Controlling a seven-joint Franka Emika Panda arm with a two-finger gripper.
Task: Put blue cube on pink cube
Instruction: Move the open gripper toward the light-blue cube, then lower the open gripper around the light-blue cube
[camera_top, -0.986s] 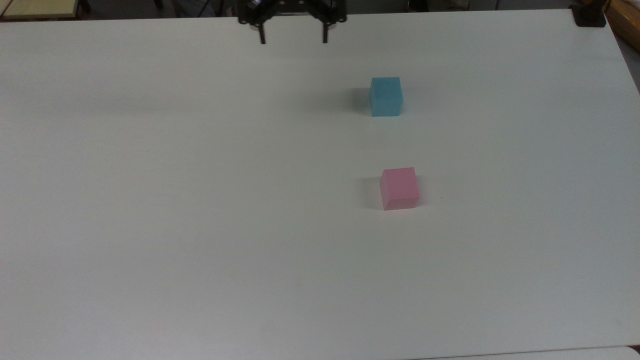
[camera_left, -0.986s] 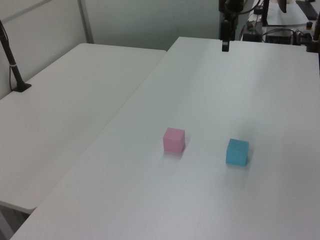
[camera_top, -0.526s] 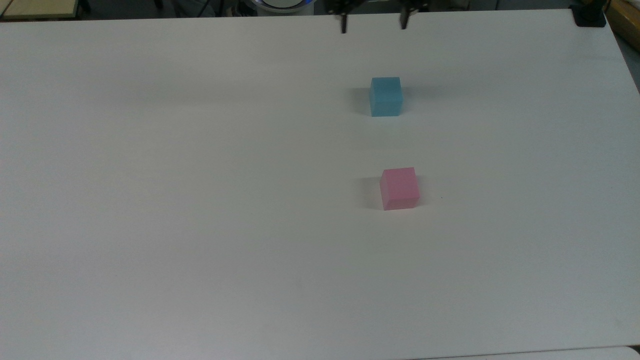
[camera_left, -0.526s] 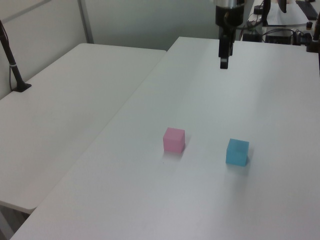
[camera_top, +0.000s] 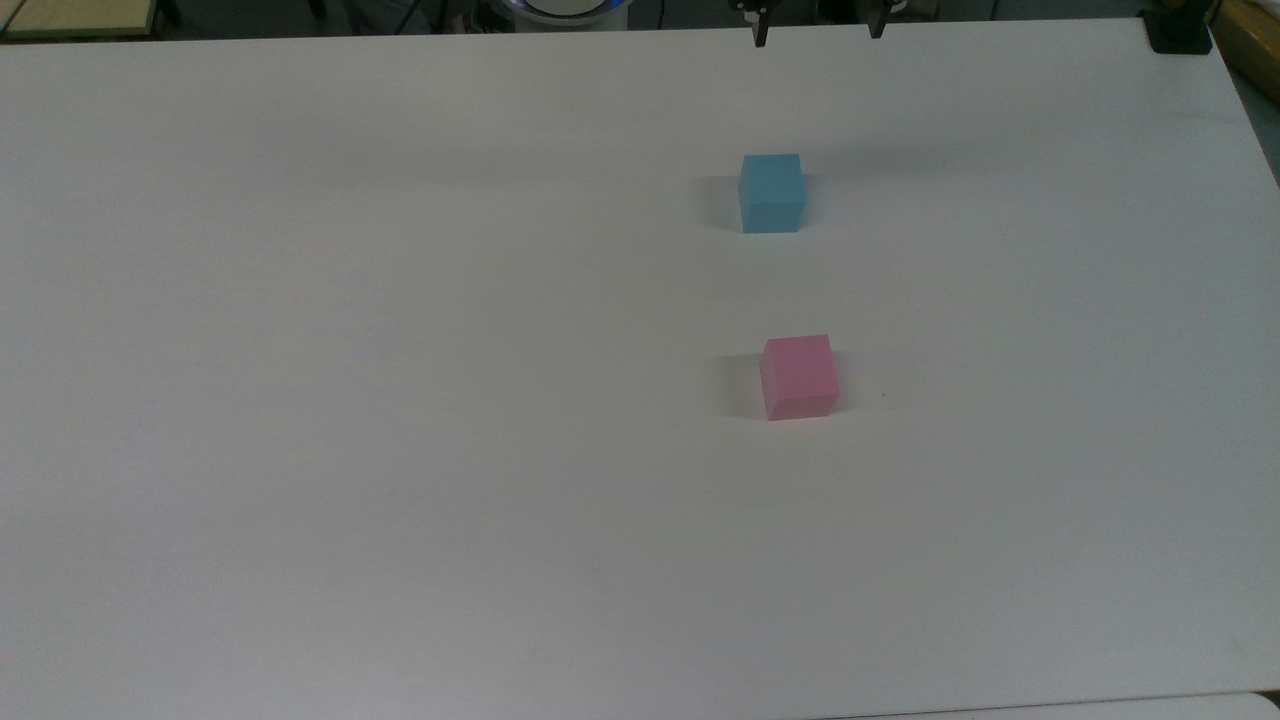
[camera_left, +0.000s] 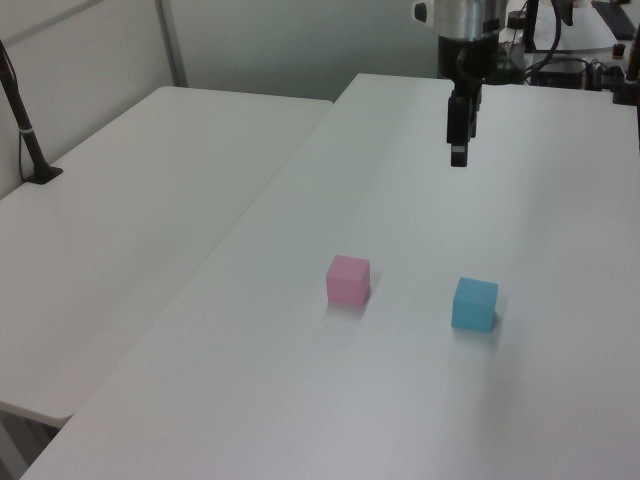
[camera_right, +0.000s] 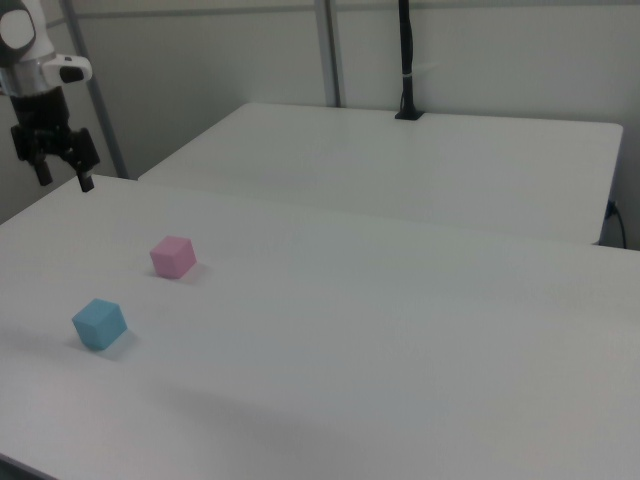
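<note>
1. Fingers of the black two-finger gripper were spread wide, holding nothing.
2. Below it, well apart, sat the small light blue matte cube; the small pastel pink matte cube sat farther off.
3. Coming down off-center might have bumped the blue one away.

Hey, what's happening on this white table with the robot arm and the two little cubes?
A robot arm is setting up to stack the blue cube onto the pink cube. Nothing is being held. Both cubes sit apart on the white table, untouched. The arm's tool hangs open in the air by the table's far edge in the top view, near the blue cube but not down on it. The pickup has not begun.
</note>
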